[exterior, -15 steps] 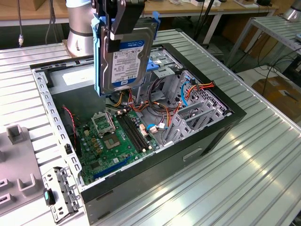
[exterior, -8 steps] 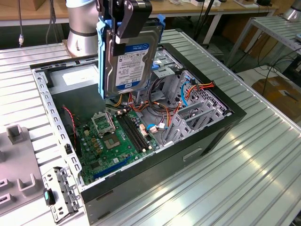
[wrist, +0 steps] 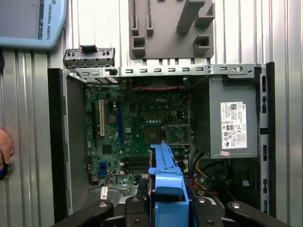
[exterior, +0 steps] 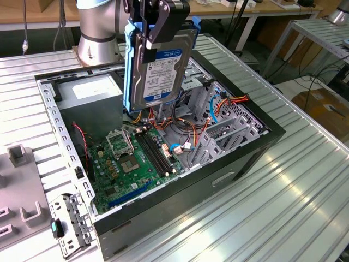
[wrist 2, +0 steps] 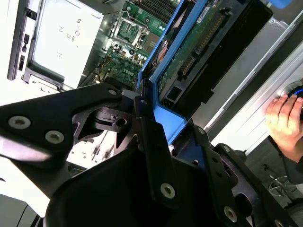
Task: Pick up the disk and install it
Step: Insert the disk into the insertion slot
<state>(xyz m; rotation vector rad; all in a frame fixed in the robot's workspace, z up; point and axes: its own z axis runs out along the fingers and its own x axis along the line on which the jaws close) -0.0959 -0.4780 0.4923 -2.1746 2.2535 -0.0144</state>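
Ribbed aluminium worktop (exterior: 283, 207) carries an open black computer case (exterior: 240, 158). Its green motherboard (exterior: 131, 164) lies bare inside, and a grey power-supply box (exterior: 90, 90) with a white sticker sits in the corner nearest the arm's base (exterior: 98, 33). Orange, red and yellow cables (exterior: 191, 128) crowd the case floor directly beneath the disk (exterior: 161, 60). On the exterior view's left, a loose metal cage (exterior: 71, 224) and a grey fixture block (exterior: 16, 180) lie on the worktop just outside the case. In the second wrist view, a person's hand (wrist 2: 284, 120) rests beside the case.

The hand (exterior: 158, 27) is clamped tight on the disk's upper end, holding it on edge, slightly tilted, in the air above the case interior and touching nothing below.

One disk with two blue side rails, one case, one power-supply box, one cage.
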